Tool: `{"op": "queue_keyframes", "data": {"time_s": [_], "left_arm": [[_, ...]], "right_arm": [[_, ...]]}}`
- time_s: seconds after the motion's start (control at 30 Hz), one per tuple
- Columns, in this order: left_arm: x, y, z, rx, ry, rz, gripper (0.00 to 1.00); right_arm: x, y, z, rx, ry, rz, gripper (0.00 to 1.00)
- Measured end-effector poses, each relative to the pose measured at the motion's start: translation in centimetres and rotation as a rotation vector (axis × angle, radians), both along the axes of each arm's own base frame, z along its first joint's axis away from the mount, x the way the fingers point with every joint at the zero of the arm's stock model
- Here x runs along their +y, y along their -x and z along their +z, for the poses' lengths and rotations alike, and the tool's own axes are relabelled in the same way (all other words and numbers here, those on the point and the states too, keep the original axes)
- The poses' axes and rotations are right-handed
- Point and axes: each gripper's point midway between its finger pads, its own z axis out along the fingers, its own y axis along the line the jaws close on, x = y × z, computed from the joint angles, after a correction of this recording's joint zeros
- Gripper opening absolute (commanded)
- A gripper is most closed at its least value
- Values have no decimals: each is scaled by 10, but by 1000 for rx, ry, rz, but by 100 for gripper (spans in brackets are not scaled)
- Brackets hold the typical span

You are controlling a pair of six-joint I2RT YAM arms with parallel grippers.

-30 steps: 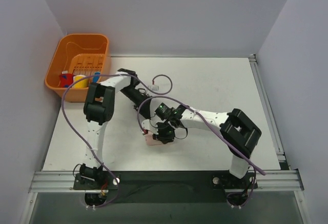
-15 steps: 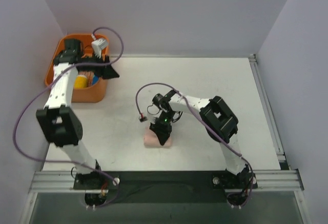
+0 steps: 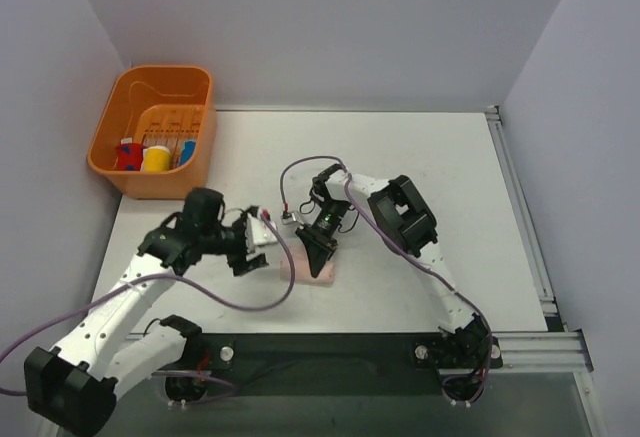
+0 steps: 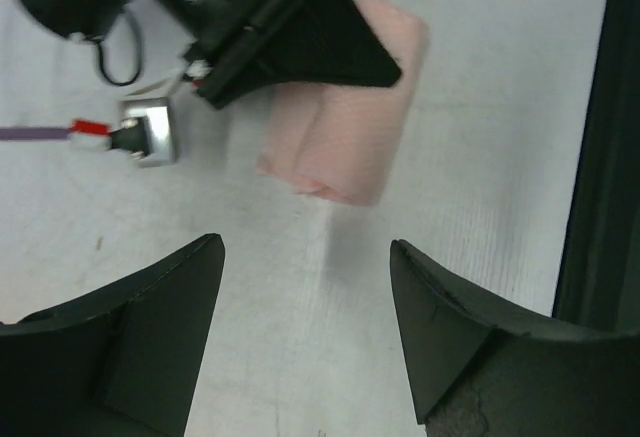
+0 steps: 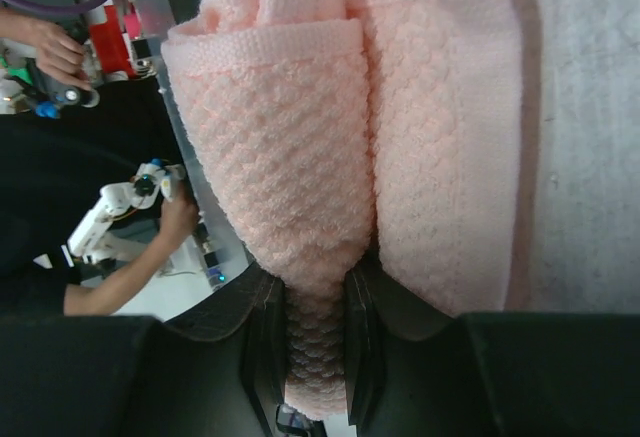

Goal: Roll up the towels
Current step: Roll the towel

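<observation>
Right hand (image 3: pixel 318 257) is clamped on the pink towel (image 5: pixel 300 157), evidently to hold its roll tight; left hand (image 4: pixel 305 247) stands wide open, empty, nearby.

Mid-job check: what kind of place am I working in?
Probably a lab test cell: a bare white table boxed in by plain walls, robot arms bolted to a metal rail, and an orange basket.

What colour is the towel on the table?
The towel is pale pink; best in right wrist view.

No text is legible, on the pink towel (image 5: pixel 290 157) or elsewhere.
</observation>
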Motion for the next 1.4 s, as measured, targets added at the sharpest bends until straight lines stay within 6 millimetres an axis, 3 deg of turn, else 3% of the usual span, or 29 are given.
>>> {"op": "queue_keyframes", "data": {"time_s": [0.13, 0.27, 0.53, 0.8, 0.9, 0.93, 1.07, 1.27, 1.4], "left_arm": [[-25, 36, -59, -65, -160, -195, 78], [-37, 41, -90, -126, -259, -266, 79], [-76, 27, -103, -240, -283, -329, 74], [-81, 30, -142, -157, -357, -368, 65], [-85, 24, -146, -148, -371, -353, 54], [-86, 22, -147, -146, -374, -348, 42], [-89, 19, -146, -128, -376, -333, 20], [-90, 22, -144, -76, -395, -338, 11], [-87, 32, -143, 36, -383, -348, 10]], "right_arm": [[1, 0, 0, 65, 19, -13, 1], [1, 0, 0, 96, 27, -14, 2], [2, 1, -1, 116, 36, -18, 13], [2, 1, 0, 131, 44, -24, 17], [2, 1, 0, 132, 46, -25, 20], [2, 1, 0, 133, 48, -27, 22], [0, 1, 1, 143, 63, -35, 35], [-1, -6, 11, 152, 92, -66, 55], [-5, -40, 20, 50, 80, -122, 59]]}}
